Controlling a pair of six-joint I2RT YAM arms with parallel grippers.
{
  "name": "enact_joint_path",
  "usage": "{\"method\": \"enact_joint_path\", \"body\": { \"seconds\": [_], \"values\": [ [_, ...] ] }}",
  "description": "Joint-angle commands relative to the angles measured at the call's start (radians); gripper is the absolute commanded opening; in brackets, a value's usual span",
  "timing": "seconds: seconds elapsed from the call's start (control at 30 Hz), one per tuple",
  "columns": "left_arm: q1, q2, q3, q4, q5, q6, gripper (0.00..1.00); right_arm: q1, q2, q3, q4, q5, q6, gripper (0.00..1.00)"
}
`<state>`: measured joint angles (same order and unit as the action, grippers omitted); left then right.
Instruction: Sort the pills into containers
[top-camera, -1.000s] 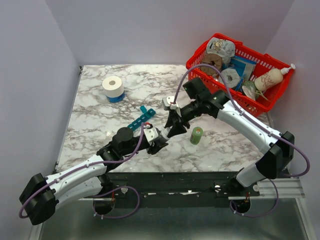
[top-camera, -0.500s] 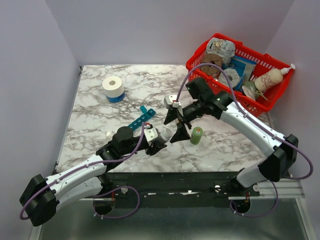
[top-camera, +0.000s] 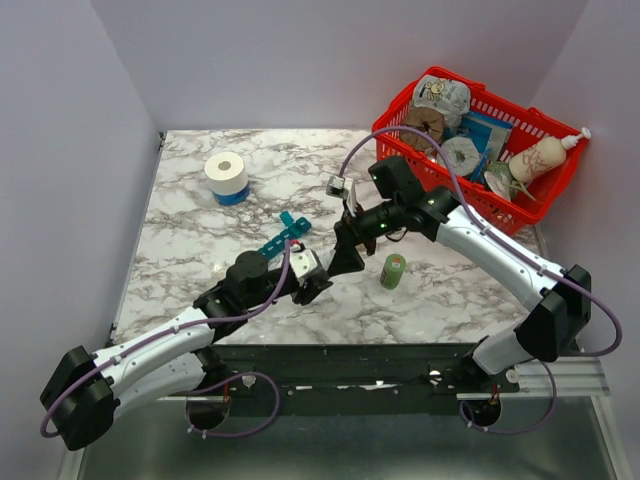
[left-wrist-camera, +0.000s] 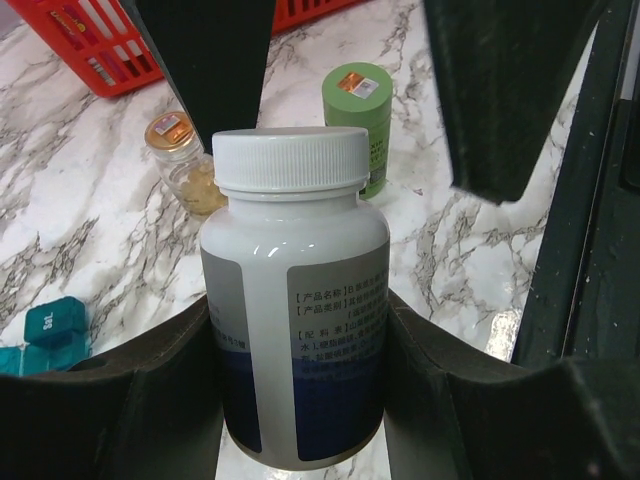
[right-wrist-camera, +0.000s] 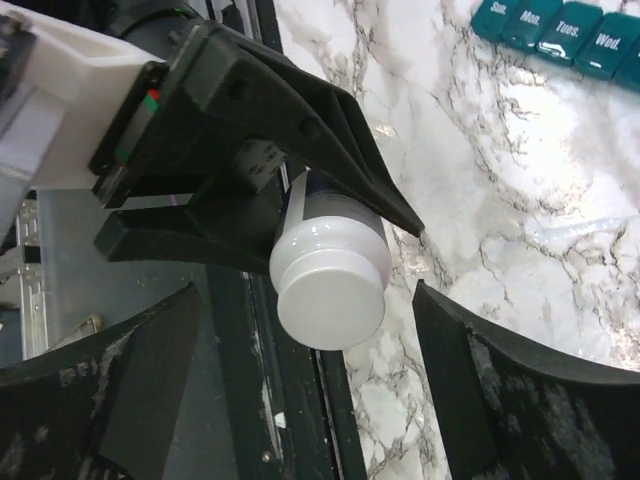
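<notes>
My left gripper is shut on a white pill bottle with a blue-and-white label and a white screw cap, held off the table. My right gripper is open. Its fingers stand on either side of the cap with a gap on both sides. From above, both grippers meet at the front middle of the table. The teal pill organiser lies just behind them with one lid open. A small clear bottle of amber pills stands beyond the held bottle.
A green capped bottle stands to the right of the grippers. At the back right, a red mesh basket is full of packets and bottles. A toilet roll stands at the back left. The table's front edge and the arm bases are close below.
The right gripper's jaws have opened from around the bottle cap. It swung a little right, then came back over the cap with its wrist turned. The left arm kept still.
</notes>
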<state>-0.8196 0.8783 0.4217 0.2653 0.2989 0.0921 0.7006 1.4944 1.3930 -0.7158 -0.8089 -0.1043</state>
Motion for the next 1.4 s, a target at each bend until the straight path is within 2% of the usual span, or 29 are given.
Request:
{"method": "enact_joint_path", "body": {
  "seconds": [0.0,0.03,0.1,0.13,0.2,0.23,0.3,0.33,0.4,0.43,0.53,0.6,0.63,0.7,0.77,0.8,0.83,0.93,1.0,1.07,1.2,1.23,1.37],
  "values": [
    [0.000,0.007,0.038,0.037,-0.032,-0.011,0.00,0.005,0.036,0.003,0.024,0.013,0.090,0.88],
    [0.000,0.007,0.038,0.035,-0.032,-0.011,0.00,0.005,0.036,0.003,0.030,0.008,0.091,0.80],
    [0.000,0.008,0.040,0.034,-0.034,-0.009,0.00,0.005,0.036,0.009,0.030,0.002,0.089,0.70],
    [0.000,0.008,0.040,0.032,-0.032,-0.008,0.00,0.004,0.036,0.017,0.032,-0.001,0.078,0.54],
    [0.000,0.008,0.040,0.026,-0.024,-0.003,0.00,0.005,0.035,0.024,0.033,-0.021,0.065,0.41],
    [0.000,0.005,0.042,0.022,-0.020,0.004,0.00,0.005,0.038,0.031,0.030,-0.041,0.036,0.32],
    [0.000,0.001,0.040,0.006,-0.004,0.017,0.00,0.005,0.036,0.049,0.018,-0.129,-0.036,0.25],
    [0.000,-0.002,0.040,0.000,0.028,0.026,0.00,0.008,0.036,0.057,-0.008,-0.160,-0.173,0.21],
    [0.002,-0.010,0.038,-0.011,0.066,0.041,0.00,0.013,0.015,0.051,-0.051,-0.226,-0.379,0.21],
    [0.004,-0.015,0.038,-0.012,0.097,0.044,0.00,0.017,0.000,0.028,-0.053,-0.230,-0.584,0.21],
    [0.005,-0.027,0.038,-0.023,0.127,0.044,0.00,0.022,-0.037,-0.051,-0.057,-0.227,-0.910,0.22],
    [0.007,-0.027,0.034,-0.026,0.146,0.038,0.00,0.022,0.010,-0.013,-0.114,-0.204,-1.006,0.22],
    [0.007,-0.025,0.032,-0.026,0.147,0.040,0.00,0.022,0.007,-0.018,-0.079,-0.200,-1.005,0.22],
    [0.008,-0.021,0.031,-0.028,0.148,0.038,0.00,0.022,0.007,-0.016,-0.060,-0.203,-0.974,0.25],
    [0.008,-0.019,0.031,-0.026,0.144,0.037,0.00,0.022,0.018,0.006,-0.062,-0.217,-0.890,0.34],
    [0.010,-0.021,0.031,-0.024,0.140,0.038,0.00,0.022,0.017,0.011,-0.065,-0.222,-0.861,0.41],
    [0.010,-0.021,0.029,-0.023,0.137,0.038,0.00,0.022,0.015,0.014,-0.076,-0.220,-0.803,0.65],
    [0.011,-0.027,0.029,-0.028,0.131,0.037,0.00,0.022,0.020,0.046,-0.126,-0.201,-0.692,0.92],
    [0.011,-0.029,0.029,-0.029,0.125,0.035,0.00,0.022,0.027,0.086,-0.161,-0.188,-0.637,0.96],
    [0.011,-0.030,0.031,-0.028,0.112,0.028,0.00,0.022,0.030,0.096,-0.160,-0.156,-0.499,1.00],
    [0.011,-0.029,0.038,-0.017,0.071,0.009,0.00,0.022,0.015,0.083,-0.117,-0.110,-0.281,1.00],
    [0.011,-0.029,0.038,-0.012,0.059,0.003,0.00,0.022,0.017,0.080,-0.094,-0.058,-0.184,1.00],
    [0.011,-0.030,0.038,0.015,0.029,-0.012,0.00,0.022,0.030,0.093,-0.099,0.046,-0.077,1.00]
  ]
}}
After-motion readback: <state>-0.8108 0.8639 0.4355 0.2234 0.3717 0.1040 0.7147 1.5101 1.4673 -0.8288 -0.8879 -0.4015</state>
